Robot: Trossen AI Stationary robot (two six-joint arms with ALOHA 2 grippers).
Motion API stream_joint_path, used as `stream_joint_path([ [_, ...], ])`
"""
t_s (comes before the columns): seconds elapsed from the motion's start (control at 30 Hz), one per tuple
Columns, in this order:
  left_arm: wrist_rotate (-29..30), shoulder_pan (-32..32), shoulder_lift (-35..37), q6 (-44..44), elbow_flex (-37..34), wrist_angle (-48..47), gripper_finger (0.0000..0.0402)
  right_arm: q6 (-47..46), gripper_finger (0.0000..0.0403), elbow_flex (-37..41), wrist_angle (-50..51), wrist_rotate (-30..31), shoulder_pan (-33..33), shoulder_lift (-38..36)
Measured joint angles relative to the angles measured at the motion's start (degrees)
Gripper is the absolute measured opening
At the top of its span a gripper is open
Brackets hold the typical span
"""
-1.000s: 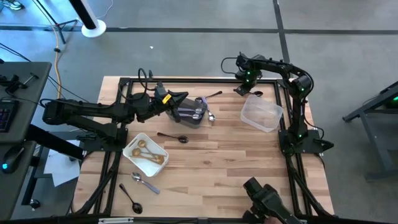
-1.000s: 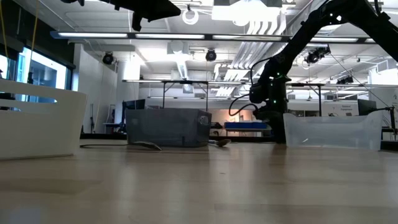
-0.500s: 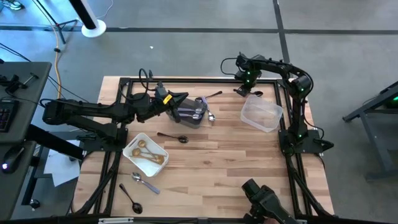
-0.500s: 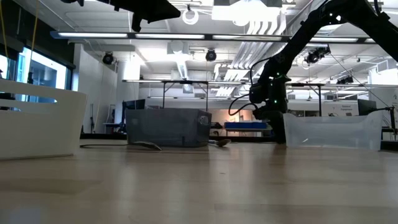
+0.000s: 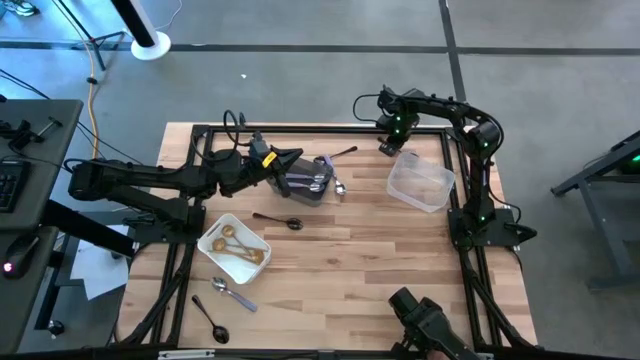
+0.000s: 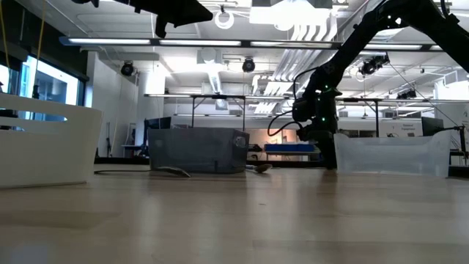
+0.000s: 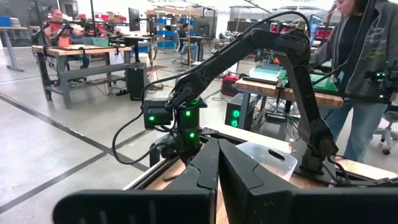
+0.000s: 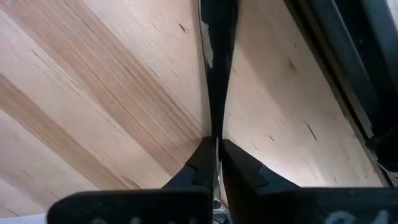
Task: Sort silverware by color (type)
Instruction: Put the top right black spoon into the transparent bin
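Gold spoons (image 5: 238, 246) in white tray (image 5: 214, 261), grey bin (image 5: 303, 188), black spoon (image 5: 279, 220), pale wood table (image 5: 350, 270)

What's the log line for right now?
right gripper: shut on black utensil, far edge beside clear tub | left gripper: shut, over grey bin

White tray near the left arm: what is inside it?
The white tray holds a few gold spoons. From table height its wall hides them, so an exact count stays uncertain.
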State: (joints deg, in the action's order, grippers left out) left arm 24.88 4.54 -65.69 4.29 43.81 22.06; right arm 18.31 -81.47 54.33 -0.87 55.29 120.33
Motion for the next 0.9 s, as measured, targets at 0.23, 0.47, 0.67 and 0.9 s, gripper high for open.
stream_joint_path([
  [0.23, -0.02, 0.0, 0.0, 0.0, 0.0, 0.02, 0.0, 1.12, 0.0003, 0.0, -0.02, 0.01, -0.01, 0.0],
  [0.47, -0.02, 0.0, 0.0, 0.01, 0.0, 0.04, 0.0, 4.49, 0.0002, 0.0, -0.09, 0.66, -0.87, 0.0],
  [0.67, -0.02, 0.0, 0.0, 0.11, 0.0, 0.07, 0.0, 5.73, 0.0001, 0.0, -0.08, 0.62, -1.03, 0.0],
  [0.9, -0.04, 0.0, 0.0, 0.13, 0.0, 0.13, 0.0, 7.25, 0.0001, 0.0, 0.63, 0.4, -1.04, -0.27],
])
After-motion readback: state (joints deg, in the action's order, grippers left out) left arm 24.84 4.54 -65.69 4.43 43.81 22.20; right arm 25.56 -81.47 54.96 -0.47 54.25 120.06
